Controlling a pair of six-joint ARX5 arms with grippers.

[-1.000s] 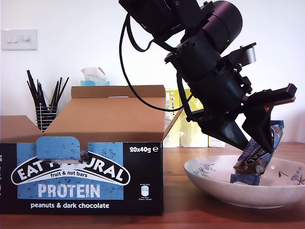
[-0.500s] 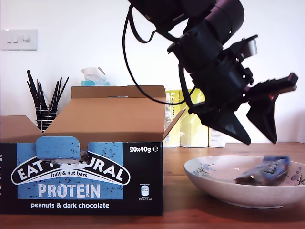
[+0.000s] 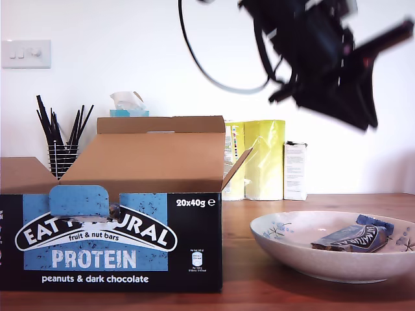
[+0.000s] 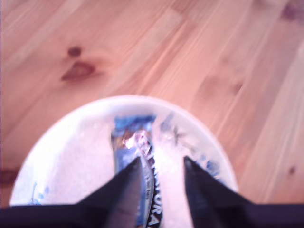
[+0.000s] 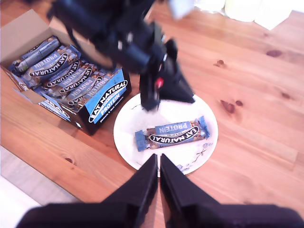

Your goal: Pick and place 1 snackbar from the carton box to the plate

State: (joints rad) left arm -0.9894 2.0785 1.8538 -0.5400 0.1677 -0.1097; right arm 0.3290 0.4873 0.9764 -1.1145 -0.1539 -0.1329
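The carton box (image 3: 110,227) is seen at the exterior view's left with its brown flaps open; in the second wrist view (image 5: 66,78) rows of wrapped bars are shown packed inside it; no lid or flap is judged to bar access from above. Behind it a wire holder of black sticks (image 3: 61,139), a tissue box (image 3: 128,103) and yellow packages (image 3: 256,159) are set against the wall, well apart from the work.

The plate (image 3: 292,249) is placed just beside the box on the wooden table (image 5: 266,85); ceramic is judged brittle, so hard contact is to be avoided.

The snackbar (image 3: 353,238) is lying flat inside the plate (image 5: 171,135), touched by nothing; it is judged light, fairly stiff, with a slippery foil wrapper; a grip across its narrow width near the middle would be suited.

My first gripper (image 4: 160,183) is held above the plate with jaws spread and nothing between them; my second gripper (image 5: 158,178) is seen with jaws pressed together, empty.
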